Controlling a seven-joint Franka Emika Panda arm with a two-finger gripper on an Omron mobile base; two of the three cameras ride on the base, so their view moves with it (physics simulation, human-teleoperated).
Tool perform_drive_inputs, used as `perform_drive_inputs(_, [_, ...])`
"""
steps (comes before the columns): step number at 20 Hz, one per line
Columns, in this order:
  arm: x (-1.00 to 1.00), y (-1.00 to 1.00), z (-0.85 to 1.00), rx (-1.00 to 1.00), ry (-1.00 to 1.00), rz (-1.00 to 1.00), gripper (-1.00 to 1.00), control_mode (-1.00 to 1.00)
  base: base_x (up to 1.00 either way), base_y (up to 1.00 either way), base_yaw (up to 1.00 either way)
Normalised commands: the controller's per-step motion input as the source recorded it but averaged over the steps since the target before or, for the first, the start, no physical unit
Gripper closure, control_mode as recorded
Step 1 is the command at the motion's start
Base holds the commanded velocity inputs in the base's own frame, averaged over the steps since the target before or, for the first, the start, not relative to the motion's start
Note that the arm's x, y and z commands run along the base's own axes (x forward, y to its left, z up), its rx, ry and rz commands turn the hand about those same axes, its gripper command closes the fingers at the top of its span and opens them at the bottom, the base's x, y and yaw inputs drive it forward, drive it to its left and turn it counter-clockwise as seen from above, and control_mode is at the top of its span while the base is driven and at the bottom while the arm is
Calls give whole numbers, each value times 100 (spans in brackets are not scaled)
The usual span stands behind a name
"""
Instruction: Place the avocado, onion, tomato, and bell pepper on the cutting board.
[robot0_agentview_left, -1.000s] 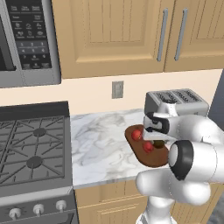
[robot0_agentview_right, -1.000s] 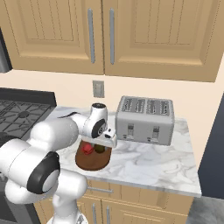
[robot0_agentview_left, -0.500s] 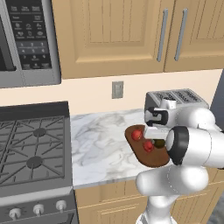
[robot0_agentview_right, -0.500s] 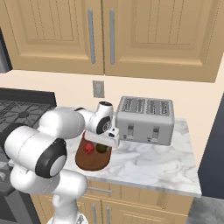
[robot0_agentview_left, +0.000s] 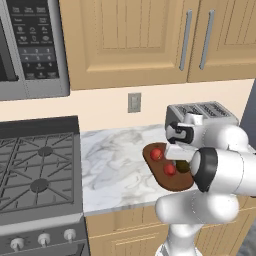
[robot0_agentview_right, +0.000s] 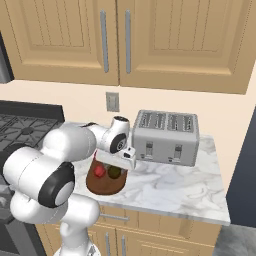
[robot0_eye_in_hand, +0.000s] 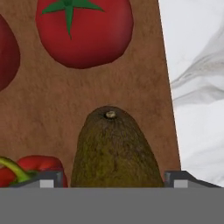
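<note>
The arm has swung a little since a second ago, its big elbow joint now sitting higher and farther in over the counter, and the fingers have drawn apart from the avocado (robot0_eye_in_hand: 114, 151); in the hand view the two tips stand one on each side of the fruit with a sliver of board showing between, so the gripper (robot0_eye_in_hand: 114, 180) looks spread and not pinching. The avocado lies on the cutting board (robot0_eye_in_hand: 144, 74), stem end pointing away from the hand, close to the board's edge where the white marble counter (robot0_eye_in_hand: 197, 65) begins; beyond it sits the tomato (robot0_eye_in_hand: 84, 30) with its green stalk star; a dark red round thing, perhaps the onion (robot0_eye_in_hand: 8, 52), is cut off at the side, and a red bell pepper (robot0_eye_in_hand: 37, 168) with a green stem lies just beside the avocado.

From the left base view the board (robot0_agentview_left: 167, 182) lies on the counter (robot0_agentview_left: 115, 165) in front of the toaster (robot0_agentview_left: 200, 112), with two red items and the olive lump (robot0_agentview_left: 182, 165) on it; the stove (robot0_agentview_left: 35, 170) stands to the left and the microwave (robot0_agentview_left: 30, 47) hangs above it. From the right base view the wrist hangs over the board (robot0_agentview_right: 102, 185), the avocado (robot0_agentview_right: 115, 171) next to a red piece, the toaster (robot0_agentview_right: 167, 136) just beyond.
</note>
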Motion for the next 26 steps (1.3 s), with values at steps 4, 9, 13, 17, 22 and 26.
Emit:
perform_drive_inputs(4, [-13, 7, 0, 0, -1, 0, -100, -100, 0, 0, 0])
perform_drive_inputs(9, [-10, 0, 29, 0, -5, 0, -100, -100, 0, 0, 0])
perform_drive_inputs(13, [-28, 8, 69, -1, -15, 0, -100, -100, 0, 0, 0])
perform_drive_inputs(17, [-51, 12, 86, -3, -18, 0, -100, -100, 0, 0, 0])
perform_drive_inputs(22, [-86, 29, 82, -3, -20, 0, -100, -100, 0, 0, 0])
perform_drive_inputs(26, [-100, 33, 71, -4, -25, 0, -100, -100, 0, 0, 0])
